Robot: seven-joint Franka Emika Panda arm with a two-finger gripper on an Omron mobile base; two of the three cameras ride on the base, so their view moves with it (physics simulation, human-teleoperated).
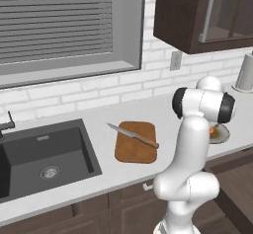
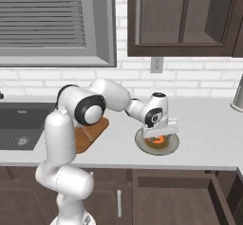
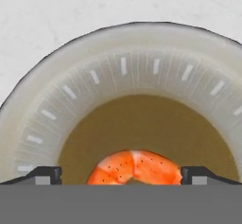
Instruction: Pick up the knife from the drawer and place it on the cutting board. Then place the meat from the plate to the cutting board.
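Meat (image 3: 134, 166) is flanked by the wide-open claw (image 3: 121, 175) on the plate (image 3: 94, 72). Knife (image 1: 132, 136) is laid across the board (image 1: 136, 142).

sink (image 1: 29, 154): small pale mark on the rear wall, too blurred to read
plate (image 3: 71, 95): short pale dashes around the rim, decoration only, no letters or digits
wall outlet (image 2: 156, 64): blank
readable text: none

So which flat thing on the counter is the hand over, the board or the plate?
The plate, round and grey-beige with the shrimp between the open hand's fingertips; the cutting board carries the knife.
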